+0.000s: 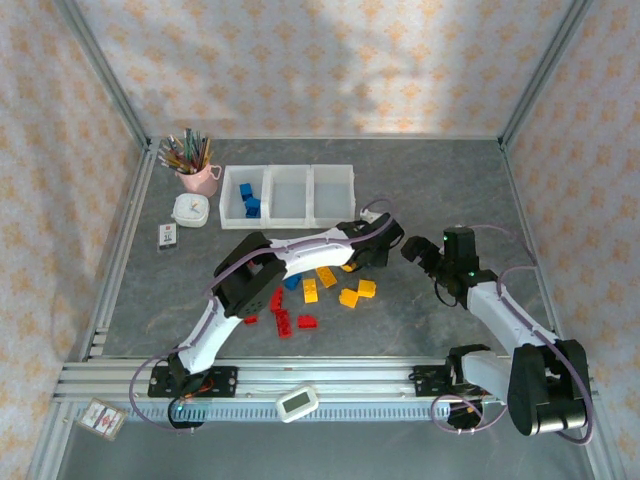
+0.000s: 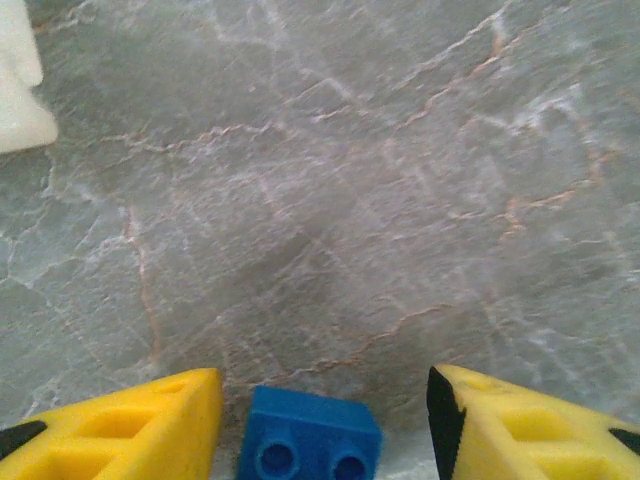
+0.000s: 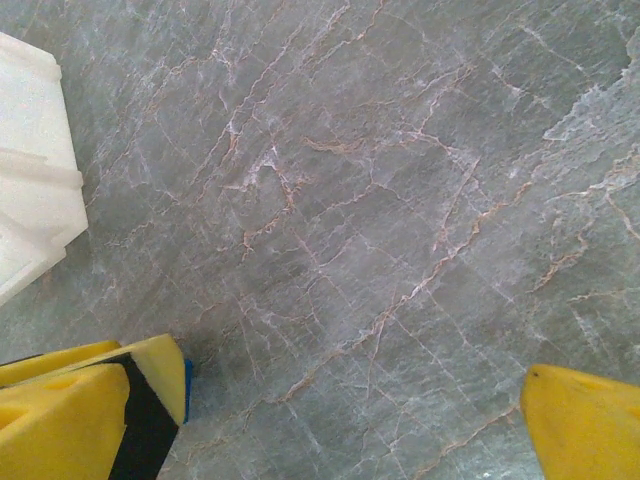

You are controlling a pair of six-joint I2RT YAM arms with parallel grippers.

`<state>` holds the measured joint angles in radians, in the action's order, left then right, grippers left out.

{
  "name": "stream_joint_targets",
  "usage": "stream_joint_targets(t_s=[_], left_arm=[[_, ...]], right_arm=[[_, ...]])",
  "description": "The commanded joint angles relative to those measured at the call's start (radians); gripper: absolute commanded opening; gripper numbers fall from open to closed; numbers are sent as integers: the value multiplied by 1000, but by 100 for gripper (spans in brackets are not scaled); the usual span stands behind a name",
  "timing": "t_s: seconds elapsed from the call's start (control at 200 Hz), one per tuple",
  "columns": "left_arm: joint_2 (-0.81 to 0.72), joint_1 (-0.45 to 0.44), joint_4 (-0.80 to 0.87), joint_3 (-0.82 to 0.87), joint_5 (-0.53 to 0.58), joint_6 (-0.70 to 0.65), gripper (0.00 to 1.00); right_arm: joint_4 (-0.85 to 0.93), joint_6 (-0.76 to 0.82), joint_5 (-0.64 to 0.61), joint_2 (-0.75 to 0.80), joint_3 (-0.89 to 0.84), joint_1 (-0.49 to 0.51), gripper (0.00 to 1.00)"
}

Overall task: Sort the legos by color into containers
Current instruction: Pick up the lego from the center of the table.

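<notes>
The containers (image 1: 290, 195) are three joined white bins at the back; the left one holds blue legos (image 1: 248, 200). Yellow legos (image 1: 348, 297), red legos (image 1: 283, 322) and a blue one (image 1: 291, 283) lie scattered on the table in front. My left gripper (image 1: 365, 250) reaches past them to the right. In the left wrist view it (image 2: 325, 385) is open around a small blue brick (image 2: 310, 435) on the table, which sits nearer the left finger with a gap on the right. My right gripper (image 1: 415, 250) (image 3: 355, 375) stands wide open just to the right, over bare table.
A pink cup of pencils (image 1: 197, 170), a white timer (image 1: 190, 209) and a small device (image 1: 168, 236) stand left of the bins. A bin corner shows in both wrist views (image 2: 20, 90) (image 3: 30, 200). The two grippers are close together.
</notes>
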<state>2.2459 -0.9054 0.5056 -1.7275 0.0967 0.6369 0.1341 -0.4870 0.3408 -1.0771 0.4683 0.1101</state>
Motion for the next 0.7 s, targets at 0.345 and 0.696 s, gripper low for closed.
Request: stream_joint_targets(t_s=[0.345,0.696], left_arm=[[50,-12,88,-38,37,-23,53],[9,-12,62,-37,43,-39,36]], right_arm=[[-23,5,1,21,-10,-7,100],[-17,25,7,29,1,-6,100]])
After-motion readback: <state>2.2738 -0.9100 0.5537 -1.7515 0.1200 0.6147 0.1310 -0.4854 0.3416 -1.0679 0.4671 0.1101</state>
